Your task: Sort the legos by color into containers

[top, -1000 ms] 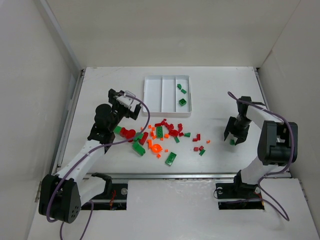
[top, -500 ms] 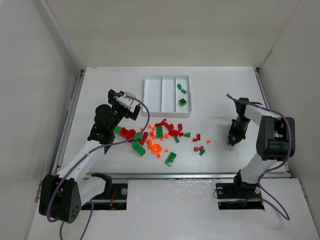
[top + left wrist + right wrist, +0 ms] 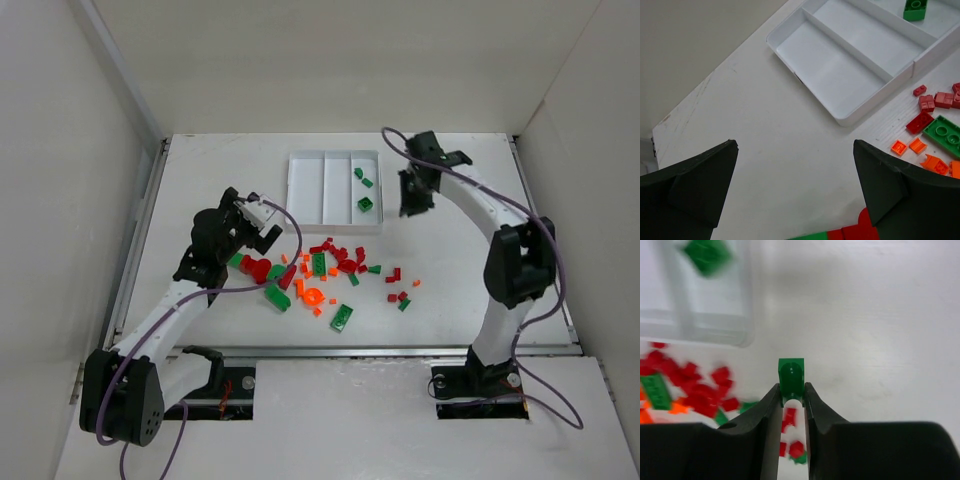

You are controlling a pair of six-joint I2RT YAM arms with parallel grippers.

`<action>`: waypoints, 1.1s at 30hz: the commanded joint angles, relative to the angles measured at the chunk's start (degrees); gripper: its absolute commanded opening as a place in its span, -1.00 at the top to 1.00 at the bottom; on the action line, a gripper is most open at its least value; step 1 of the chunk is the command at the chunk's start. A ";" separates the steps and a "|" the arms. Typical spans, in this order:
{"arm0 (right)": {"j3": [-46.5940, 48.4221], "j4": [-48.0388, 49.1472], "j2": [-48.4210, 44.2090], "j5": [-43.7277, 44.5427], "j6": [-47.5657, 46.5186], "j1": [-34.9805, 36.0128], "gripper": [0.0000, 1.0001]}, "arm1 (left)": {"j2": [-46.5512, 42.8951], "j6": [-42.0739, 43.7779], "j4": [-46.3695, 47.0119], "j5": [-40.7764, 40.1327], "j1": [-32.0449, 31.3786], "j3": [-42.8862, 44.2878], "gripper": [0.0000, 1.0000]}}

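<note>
Right gripper (image 3: 411,202) is seen clamped on a small green brick (image 3: 791,372), pinched at the very fingertips w/ most of the brick sticking out beyond them. It is held above the table (image 3: 460,250), just beside the right edge of the tray (image 3: 305,190), approx. level w/ the tray's near half. Left gripper (image 3: 260,222) is spread wide, hung over the table btwn the tray's near-left corner and the left end of the pile (image 3: 330,265).

Table is white. A broad open strip is left btwn the tray and the table's right edge, and a narrow one along the far edge behind the tray. Tray is set centre-far. Its left and middle compartments show bare white floor. Its right compartment holds three green bricks (image 3: 366,205), one near the front edge and two further back. Pile is spread just in front of the tray's near edge, w/ red, green and orange mixed, densest at centre-left. A few strays (image 3: 400,298) are scattered to its right, apart from the rest.
</note>
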 commanded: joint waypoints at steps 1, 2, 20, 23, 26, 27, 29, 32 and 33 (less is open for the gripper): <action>13.89 1.90 7.97 -1.98 -1.83 6.68 1.00 | -0.36 0.51 -3.05 2.46 0.44 2.64 -1.00; 16.74 1.90 10.10 -1.98 -1.84 7.91 1.00 | 0.17 0.51 -3.76 2.47 0.44 2.64 -1.00; 36.20 -1.18 19.71 -3.39 -3.07 11.09 -0.54 | 0.17 -0.02 -8.51 3.70 0.44 6.69 -1.00; 31.28 -1.18 13.49 -3.92 -3.68 11.09 -0.57 | 0.17 -0.02 -8.51 4.23 0.44 7.21 -1.00; 20.25 -2.23 6.46 0.03 -2.37 10.40 -0.57 | 0.17 -0.02 -7.81 4.23 0.44 7.21 -1.00; 16.63 -2.23 5.03 0.56 -0.19 10.39 -0.57 | 0.17 -0.02 -7.81 4.23 0.44 6.69 -1.00; 5.68 -1.63 1.70 -0.74 2.72 8.47 -0.45 | 0.17 -0.63 -6.32 4.23 0.44 5.64 -1.00; -3.42 0.22 0.27 -3.56 4.57 7.75 -0.18 | -0.36 -1.25 -5.61 4.76 0.44 5.10 -1.00; -7.10 1.01 -0.42 -3.57 5.10 7.75 -0.10 | -0.36 -1.77 -5.09 5.37 0.44 5.10 -1.00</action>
